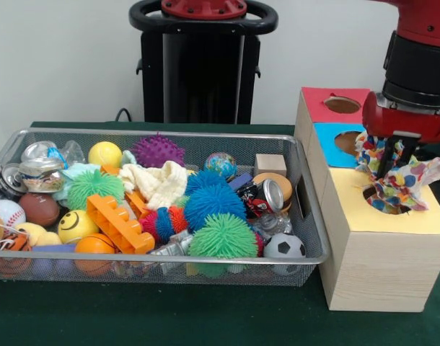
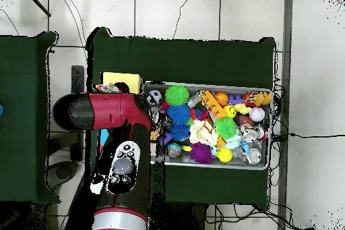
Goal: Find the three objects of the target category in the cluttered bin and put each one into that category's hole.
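Observation:
My gripper (image 1: 390,167) hangs over the yellow section (image 1: 393,220) of the wooden box, shut on a cloth with many-coloured spots (image 1: 407,182). The cloth droops onto and partly into the yellow section's hole (image 1: 375,199), with its edges spread over the rim. In the overhead view my arm (image 2: 111,116) covers the gripper and most of the box; only a yellow corner (image 2: 123,79), a bit of the blue section and a scrap of the cloth (image 2: 106,88) show. A cream knitted cloth (image 1: 159,184) lies among the toys in the wire bin (image 1: 169,261).
The box also has a red section with a hole (image 1: 342,105) and a blue section with a hole (image 1: 348,142). The bin (image 2: 209,86) holds spiky balls (image 1: 214,204), crushed cans (image 1: 267,196), an orange brick (image 1: 119,222), a soccer ball (image 1: 284,246) and other balls.

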Controlling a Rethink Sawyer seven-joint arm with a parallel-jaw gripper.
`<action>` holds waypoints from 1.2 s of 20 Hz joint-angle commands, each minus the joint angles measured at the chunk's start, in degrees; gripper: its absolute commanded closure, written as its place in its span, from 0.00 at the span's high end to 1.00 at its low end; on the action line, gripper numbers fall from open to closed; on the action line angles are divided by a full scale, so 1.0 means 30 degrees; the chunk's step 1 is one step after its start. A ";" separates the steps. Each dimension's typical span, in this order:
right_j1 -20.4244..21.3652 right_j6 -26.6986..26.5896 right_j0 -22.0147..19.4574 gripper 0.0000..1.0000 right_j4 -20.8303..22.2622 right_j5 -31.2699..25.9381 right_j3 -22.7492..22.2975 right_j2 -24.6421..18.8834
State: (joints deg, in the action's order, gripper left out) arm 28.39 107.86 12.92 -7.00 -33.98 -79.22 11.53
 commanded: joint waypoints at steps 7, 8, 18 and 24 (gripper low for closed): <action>-0.4048 0.3326 -0.0793 0.00 -0.0033 0.3284 0.1170 -0.1396; -0.4183 0.3353 -0.0786 0.00 -0.0030 0.3404 0.1352 -0.1348; -0.4698 0.2884 -0.0912 0.00 -0.0224 0.2483 0.2862 -0.1114; -0.4801 0.1693 -0.1834 0.00 0.0150 0.2457 0.2577 -0.1862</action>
State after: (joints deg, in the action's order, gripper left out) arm 19.09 107.86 10.96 -7.10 -27.74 -70.90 11.41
